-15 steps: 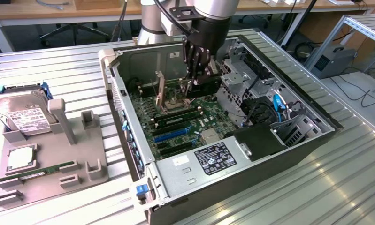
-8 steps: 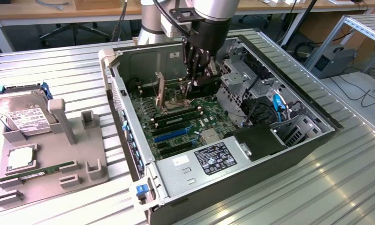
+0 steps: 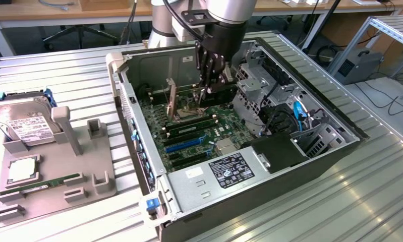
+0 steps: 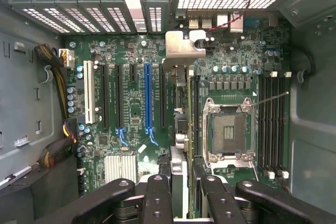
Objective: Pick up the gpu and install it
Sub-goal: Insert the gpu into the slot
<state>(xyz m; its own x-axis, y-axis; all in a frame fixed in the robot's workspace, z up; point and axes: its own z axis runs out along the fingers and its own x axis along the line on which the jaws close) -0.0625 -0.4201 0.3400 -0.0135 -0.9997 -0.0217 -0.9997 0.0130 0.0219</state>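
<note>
- Gpu [image 4: 181,129] hangs edge-on above the motherboard [image 4: 131,103], and we see its silver bracket [image 4: 184,45] at 12 o'clock.
- Claw [image 4: 181,187] is partly spread, pinching the card from 6 o'clock inside the case [image 3: 336,151].

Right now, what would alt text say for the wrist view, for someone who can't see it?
The end effector holds the gpu edge-on above a green motherboard inside an open computer case, the card's silver bracket toward the case's slot covers. A long blue slot lies on one side of the card, an empty processor socket on the other.
</note>
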